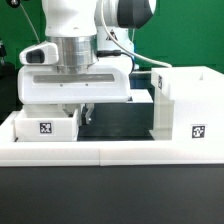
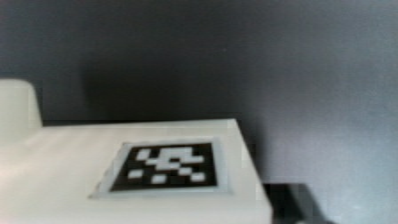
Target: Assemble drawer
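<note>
The drawer's tall box housing (image 1: 188, 100) stands at the exterior view's right, with a tag on its front. One small tray (image 1: 45, 125) with a tag sits at the exterior view's left. A second tray (image 1: 141, 100) lies behind, beside the housing. My gripper (image 1: 79, 113) hangs low over the near tray's right wall. In the wrist view the tray's tagged white face (image 2: 169, 165) fills the lower left of the frame close up and blurred. One dark finger (image 2: 292, 205) shows right beside its edge. The other finger is hidden in this view, but the jaws are partly open.
Low white rails (image 1: 100, 150) edge the black table (image 1: 115, 122) along the front. The arm's white body hides much of the back. A strip of bare black table lies between the near tray and the housing.
</note>
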